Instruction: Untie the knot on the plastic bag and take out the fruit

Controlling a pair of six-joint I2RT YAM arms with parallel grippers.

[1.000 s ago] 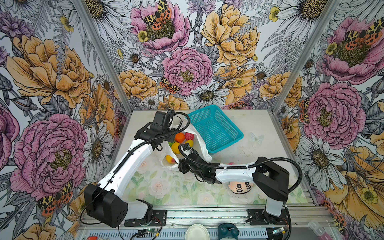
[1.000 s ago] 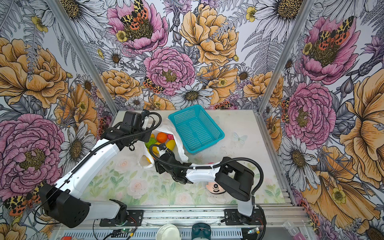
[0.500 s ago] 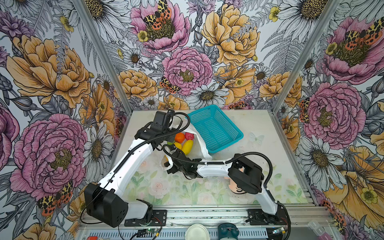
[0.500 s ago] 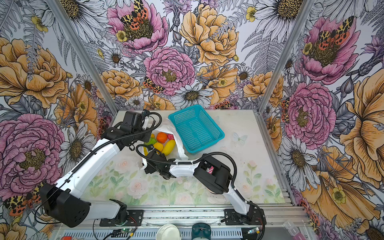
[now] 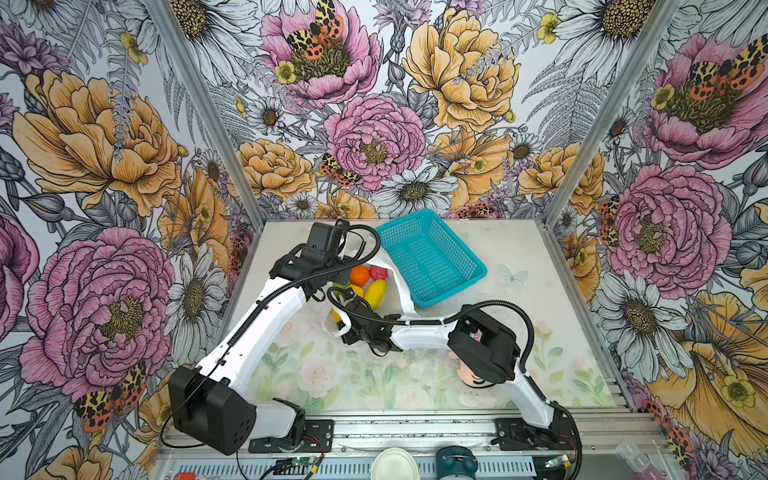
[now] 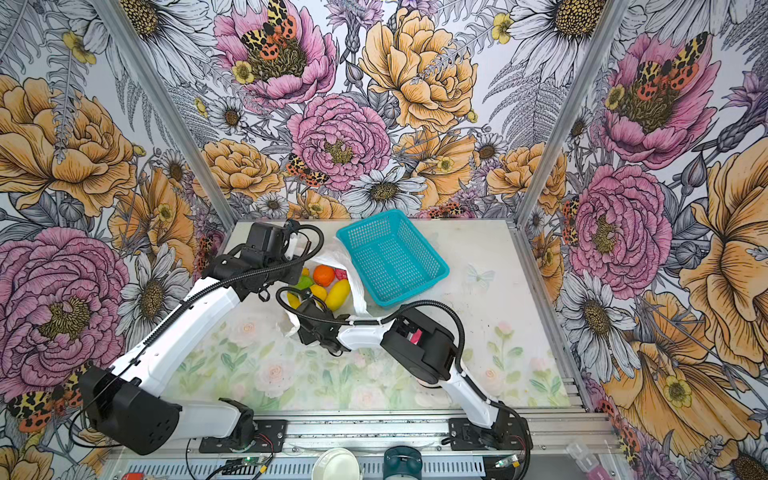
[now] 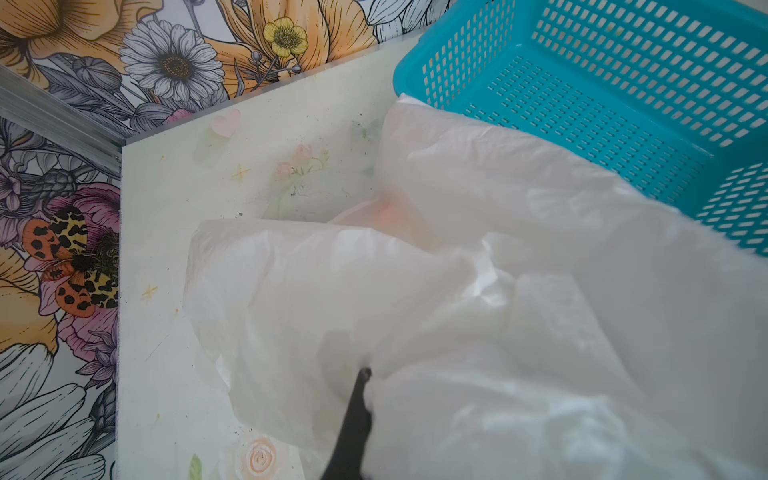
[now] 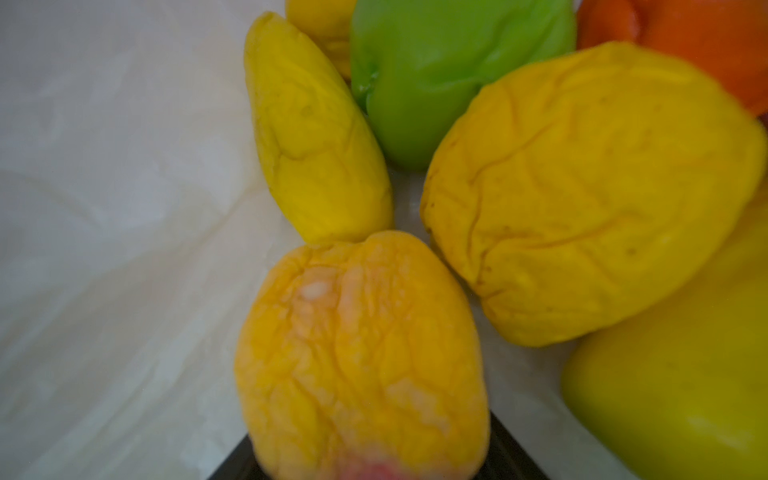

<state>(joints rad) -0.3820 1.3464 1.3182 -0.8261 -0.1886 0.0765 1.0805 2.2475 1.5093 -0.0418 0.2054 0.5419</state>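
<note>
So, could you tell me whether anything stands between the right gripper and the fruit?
Nothing visible does: the plastic bag lies open, and a yellow-orange fruit sits uncovered right at the right gripper.

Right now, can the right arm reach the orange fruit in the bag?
Probably yes: the bag lies open and the right gripper is at its mouth, though yellow fruit sits between it and the orange fruit.
</note>
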